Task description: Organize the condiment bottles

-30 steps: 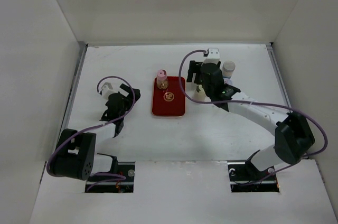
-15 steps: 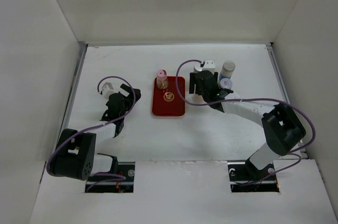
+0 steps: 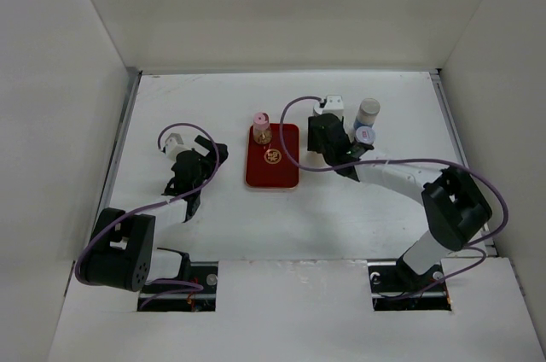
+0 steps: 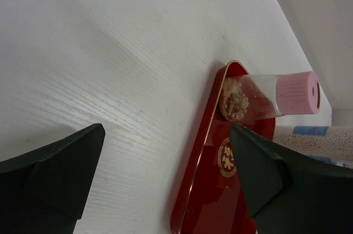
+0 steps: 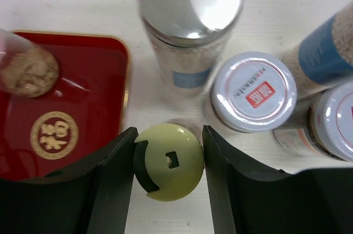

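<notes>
My right gripper [image 5: 168, 163] is shut on a yellow-green-lidded bottle [image 5: 168, 159] that stands on the table just right of the red tray [image 5: 83, 107]; both fingers touch its lid. In the top view the gripper [image 3: 326, 135] hides this bottle. A pink-lidded bottle [image 3: 262, 127] stands on the tray's far left corner [image 4: 265, 97]. A silver-lidded jar [image 5: 190, 2], a white-lidded jar with a red label [image 5: 253, 91], another white-lidded jar [image 5: 336, 118] and a blue-labelled jar [image 5: 331, 46] cluster just beyond my right gripper. My left gripper [image 4: 165, 162] is open and empty left of the tray [image 3: 213, 155].
White walls close in the table [image 3: 213, 97] at the back and on both sides. The red tray [image 3: 273, 161] has a gold emblem in its middle. The jar cluster [image 3: 367, 119] stands at the right rear.
My right gripper has moved down, and now covers the yellow-lidded bottle, which showed beside it a second ago. The left arm has not moved.
</notes>
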Motion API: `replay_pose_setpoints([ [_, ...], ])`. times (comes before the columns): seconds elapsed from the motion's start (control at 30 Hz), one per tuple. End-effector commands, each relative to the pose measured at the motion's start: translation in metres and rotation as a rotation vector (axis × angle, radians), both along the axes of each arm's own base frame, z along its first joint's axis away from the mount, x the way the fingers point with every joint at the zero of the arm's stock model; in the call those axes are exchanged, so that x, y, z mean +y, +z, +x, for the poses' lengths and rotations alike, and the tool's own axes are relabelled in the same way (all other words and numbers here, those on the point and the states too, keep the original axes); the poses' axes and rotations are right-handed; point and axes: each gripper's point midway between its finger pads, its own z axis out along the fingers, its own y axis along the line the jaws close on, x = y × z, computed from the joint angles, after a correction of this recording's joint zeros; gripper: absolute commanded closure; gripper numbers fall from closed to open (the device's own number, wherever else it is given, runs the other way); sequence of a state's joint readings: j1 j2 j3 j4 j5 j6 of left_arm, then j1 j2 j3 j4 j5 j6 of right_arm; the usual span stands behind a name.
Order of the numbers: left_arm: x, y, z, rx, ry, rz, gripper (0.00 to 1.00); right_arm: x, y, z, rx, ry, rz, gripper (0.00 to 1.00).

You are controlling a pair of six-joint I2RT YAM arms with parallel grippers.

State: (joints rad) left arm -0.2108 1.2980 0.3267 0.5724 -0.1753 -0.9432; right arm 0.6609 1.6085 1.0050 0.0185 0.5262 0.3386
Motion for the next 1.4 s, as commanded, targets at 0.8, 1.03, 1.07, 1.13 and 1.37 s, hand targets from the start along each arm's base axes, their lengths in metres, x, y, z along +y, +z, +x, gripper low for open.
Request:
replay_pose_setpoints([
  [0.8,-0.001,0.013,0.005,-0.056,-0.002,-0.022,0.0,0.11,0.033,0.092,-0.19,0.124,0.14,0.34],
  [1.03,0.0,0.012,0.006,-0.055,0.002,-0.02,0.0,0.102,0.09,0.074,-0.251,0.131,0.199,0.23],
  [1.07,0.001,0.013,0.006,-0.056,0.005,-0.019,0.0,0.098,0.1,0.069,-0.263,0.131,0.208,0.23],
  [1.13,0.002,0.012,0.006,-0.053,0.007,-0.02,0.0,0.086,0.115,0.057,-0.285,0.129,0.222,0.23],
  [1.37,0.0,0.009,0.007,-0.044,0.002,-0.019,0.0,0.019,0.133,0.037,-0.335,0.023,0.235,0.23],
])
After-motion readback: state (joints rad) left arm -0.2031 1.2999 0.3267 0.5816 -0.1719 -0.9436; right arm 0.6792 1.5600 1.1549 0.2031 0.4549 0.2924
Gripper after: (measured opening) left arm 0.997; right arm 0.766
